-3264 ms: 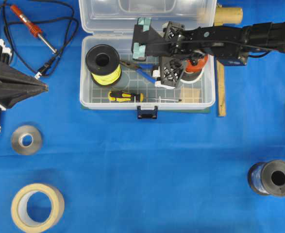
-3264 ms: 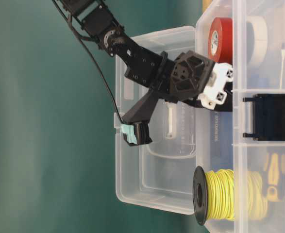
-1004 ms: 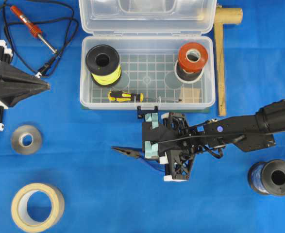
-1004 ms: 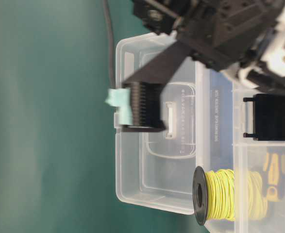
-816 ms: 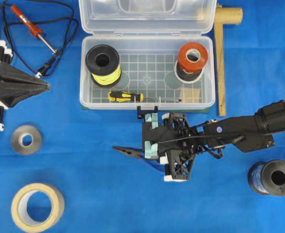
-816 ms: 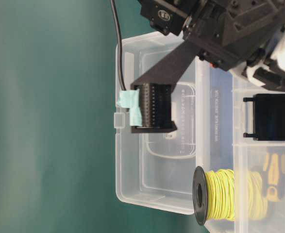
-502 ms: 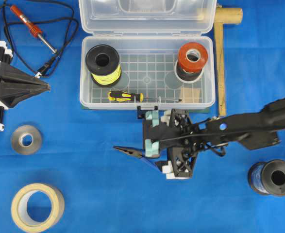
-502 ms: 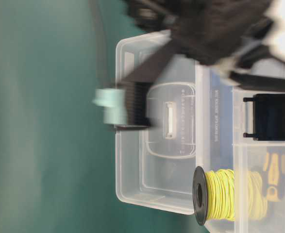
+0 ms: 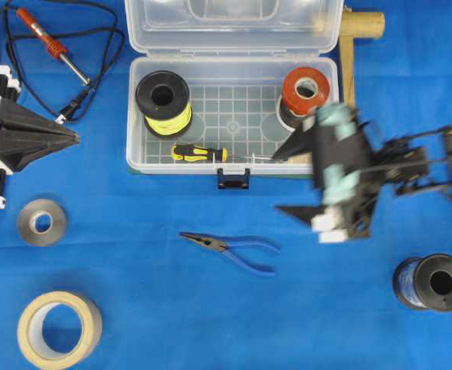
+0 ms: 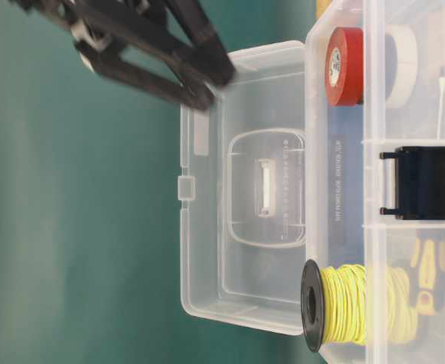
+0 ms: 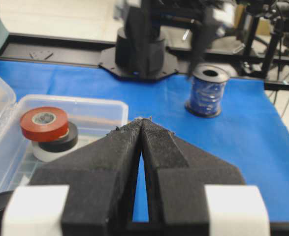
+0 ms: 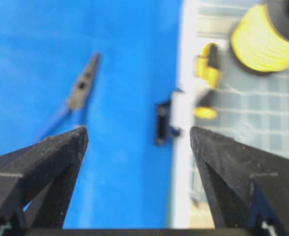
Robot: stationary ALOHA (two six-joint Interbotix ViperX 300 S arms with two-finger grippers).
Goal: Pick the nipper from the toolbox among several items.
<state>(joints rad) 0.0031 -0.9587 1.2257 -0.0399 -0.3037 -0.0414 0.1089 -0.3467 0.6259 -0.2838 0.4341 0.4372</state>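
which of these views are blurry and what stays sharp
Overhead view: the right gripper is smeared by motion blur, while the slim blue-handled nipper on the blue cloth and the clear plastic toolbox are crisp. Right wrist view: everything but the fingers is soft, the nipper only a hazy shape. Table-level view: the yellow wire spool is sharp. Left wrist view: the near fingers are sharp.

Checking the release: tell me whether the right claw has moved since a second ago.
Yes. The right claw has drawn right, away from the nipper lying on the cloth, now nearer the toolbox's right end, jaws open.
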